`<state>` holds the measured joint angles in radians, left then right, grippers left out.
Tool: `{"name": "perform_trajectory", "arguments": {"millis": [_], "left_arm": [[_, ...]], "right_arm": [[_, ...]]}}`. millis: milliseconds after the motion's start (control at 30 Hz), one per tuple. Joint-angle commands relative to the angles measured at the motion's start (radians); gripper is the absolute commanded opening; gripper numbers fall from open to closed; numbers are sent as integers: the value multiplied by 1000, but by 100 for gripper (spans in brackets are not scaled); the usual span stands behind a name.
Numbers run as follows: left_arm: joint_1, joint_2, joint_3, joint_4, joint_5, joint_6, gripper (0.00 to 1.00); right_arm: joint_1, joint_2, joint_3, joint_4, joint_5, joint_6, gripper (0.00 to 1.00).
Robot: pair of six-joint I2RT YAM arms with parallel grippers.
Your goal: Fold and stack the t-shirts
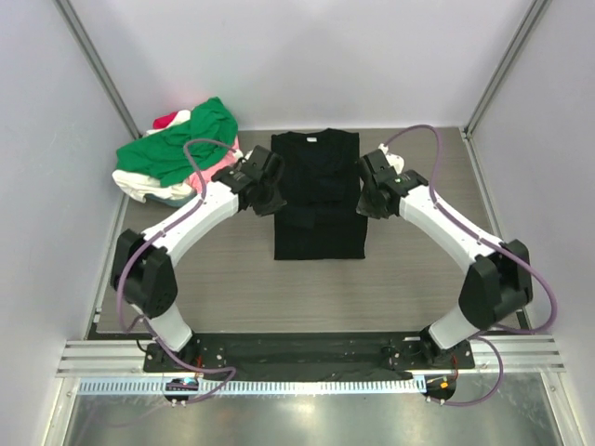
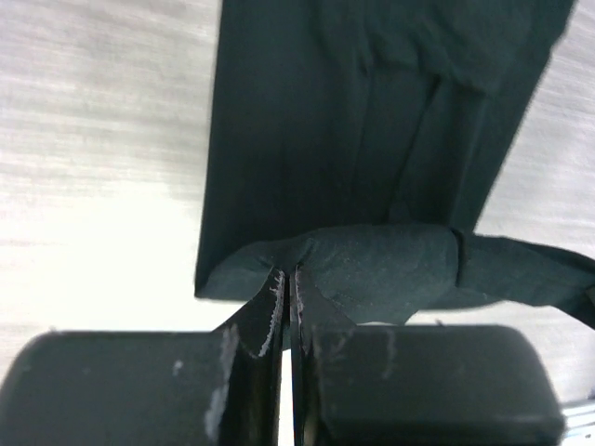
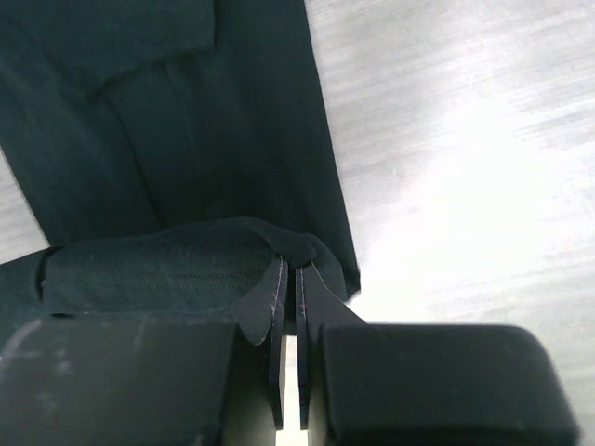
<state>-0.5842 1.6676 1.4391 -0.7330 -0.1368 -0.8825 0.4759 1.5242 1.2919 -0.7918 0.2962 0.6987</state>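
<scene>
At the far left corner of the worktop (image 1: 232, 288) lies a heap of t-shirts (image 1: 172, 163), green on top, with white, pink and red. The left jaws are pinched tight on the left edge of the black t-shirt (image 1: 316, 200), which lies folded narrow mid-worktop, collar away; the right jaws likewise clamp its right edge
</scene>
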Motion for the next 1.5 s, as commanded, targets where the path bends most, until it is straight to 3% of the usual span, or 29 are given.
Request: {"name": "perform_trajectory", "arguments": {"millis": [0,433,533,567,600,633,667,733,767,800,867,900,933,967,1067,1233,1467], "left_arm": [[38,52,81,-16,37,66,0],[161,374,297,-25,117,114,0],[197,474,395,-54,179,119,14],[210,504,440,-78,190,114,26],[224,577,504,-100,209,109,34],[251,615,653,-158,257,115,40],[267,664,766,-210,262,113,51],[305,768,955,-380,310,105,52],[314,777,1089,-425,315,102,52],[316,768,1100,-449,310,102,52],[308,626,982,-389,281,111,53],[305,550,754,-325,281,105,54],[300,484,644,-199,293,93,54],[299,368,554,-154,307,76,55],[281,231,301,-97,302,76,55],[225,69,40,-82,293,125,53],[216,-212,-205,-117,162,235,54]], "right_arm": [[-39,59,72,46,-40,-77,1],[-138,375,256,94,-134,-146,1],[-163,462,326,91,-159,-151,4],[-174,490,404,83,-176,-157,15],[-187,563,464,60,-186,-160,35],[-206,600,624,-10,-189,-166,64],[-214,646,715,-50,-203,-175,71],[-217,727,960,-181,-218,-191,77],[-217,729,1009,-216,-226,-206,77],[-215,717,1017,-228,-232,-208,77],[-209,587,869,-176,-246,-206,77],[-200,521,784,-135,-261,-200,77],[-194,464,691,-35,-279,-193,77],[-186,358,518,9,-331,-186,76],[-131,246,292,92,-358,-160,72],[35,243,162,118,-302,-166,67],[78,408,225,120,-301,-188,61]]}}
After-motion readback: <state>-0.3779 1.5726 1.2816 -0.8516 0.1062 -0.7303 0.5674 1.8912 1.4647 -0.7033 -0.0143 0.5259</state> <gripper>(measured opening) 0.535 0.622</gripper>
